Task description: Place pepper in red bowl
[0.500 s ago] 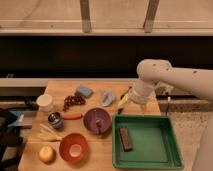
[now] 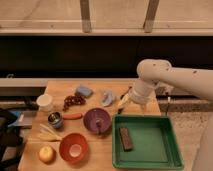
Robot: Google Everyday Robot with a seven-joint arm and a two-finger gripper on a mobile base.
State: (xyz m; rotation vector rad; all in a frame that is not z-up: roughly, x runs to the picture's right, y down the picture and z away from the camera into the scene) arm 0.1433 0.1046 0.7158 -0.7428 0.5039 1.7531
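Gripper (image 2: 123,102) seen spread, nothing held, above tray (image 2: 116,145) far corner | pepper (image 2: 72,116) laid on table (image 2: 60,90) between tin (image 2: 55,119) and purple bowl (image 2: 87,117) | red bowl (image 2: 64,150) nearer front, apart

We saw a thick cream-white arm (image 2: 175,80) with smooth, rounded casing and a bulbous joint, its shell marked by a few small dark dots. A thin dark cable (image 2: 167,102) hung under it. The wrist narrowed to a pale cuff. The gripper (image 2: 121,103), just above the green tray's (image 2: 147,165) upper left corner, had slim yellowish fingers, spread apart, with dark tips.
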